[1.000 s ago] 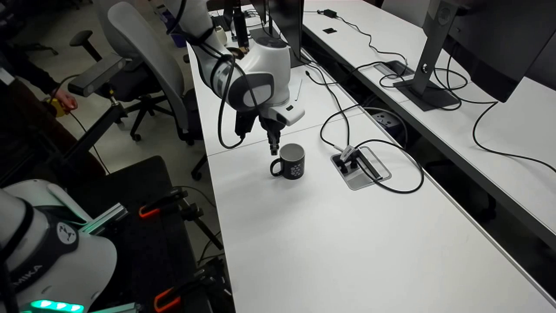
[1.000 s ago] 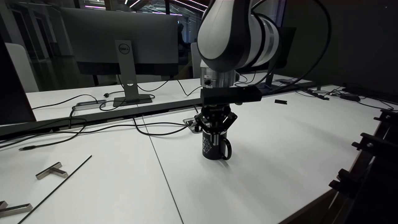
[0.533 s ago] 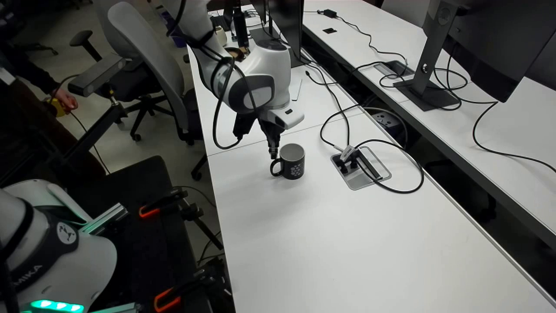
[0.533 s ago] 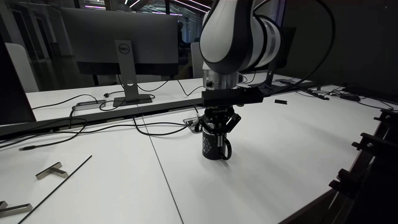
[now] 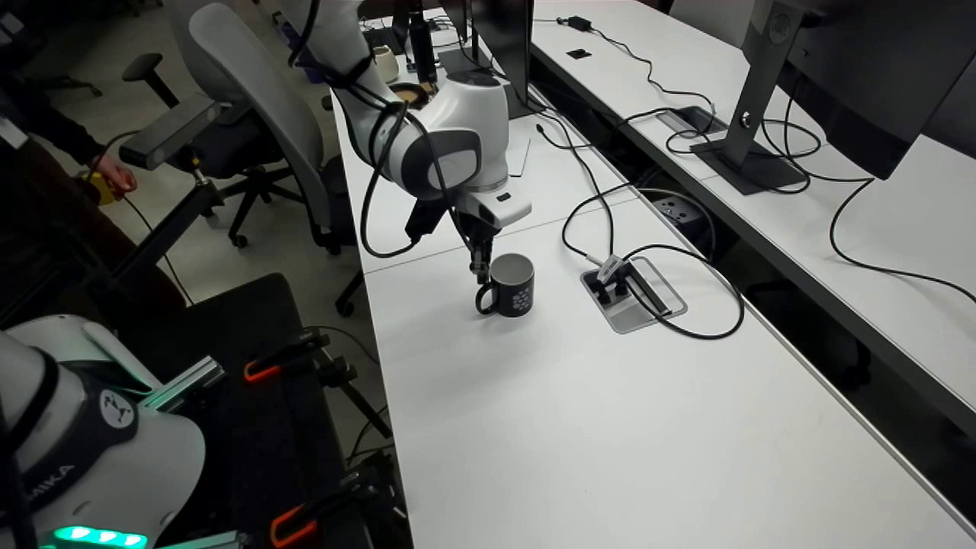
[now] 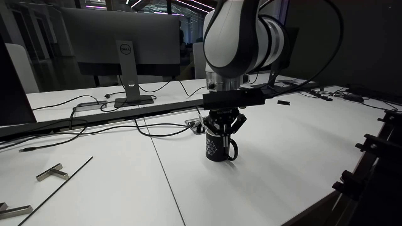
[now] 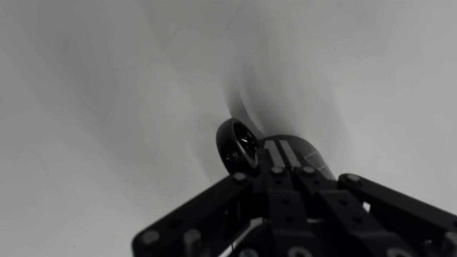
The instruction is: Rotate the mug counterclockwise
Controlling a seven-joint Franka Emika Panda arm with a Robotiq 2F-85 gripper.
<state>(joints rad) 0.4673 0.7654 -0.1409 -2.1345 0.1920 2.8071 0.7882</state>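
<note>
Dim office, purple light strips point(image 6: 95, 7) in the bkgd of an exterior view; white bench point(image 5: 610, 442) up front, 2nd white bench point(image 5: 900, 244) parallel past a dark gap; counts: 1 printed mug point(image 6: 218, 154), 1 gripper point(image 6: 226, 143), 2 recessed cable boxes point(image 5: 627, 320) (1 per bench), 2 orange-tipped clamps point(image 5: 261, 374) nr the arm base point(image 5: 141, 465); mug upright on the near bench, betw. the chair-side edge & the nearer box, apart from both; loop handle point(image 6: 236, 150) points twd that edge, where a grey office chair point(image 5: 252, 91) stands; gripper points down at the mug, fingers point(image 7: 274, 153) together, side by side w/ just a thin dark line betw. them in wrist view; tips by the mug's outer side, next to where the handle joins, can't tell if they touch it; in wrist view the handle sits left of the fingers, much of the mug body hidden behind the gripper; blk cables point(image 5: 611, 242) run to the nearer box, 1 white tag point(image 5: 611, 268) there, too small to read; DELL reads clear on the monitor stand point(image 6: 129, 67) in an exterior view; MIKA on the arm base, all of the word that shows, green lights point(image 5: 100, 536) below; lettering on the gripper too small to read for sure; mug carries a white dots-&-lines print.
</note>
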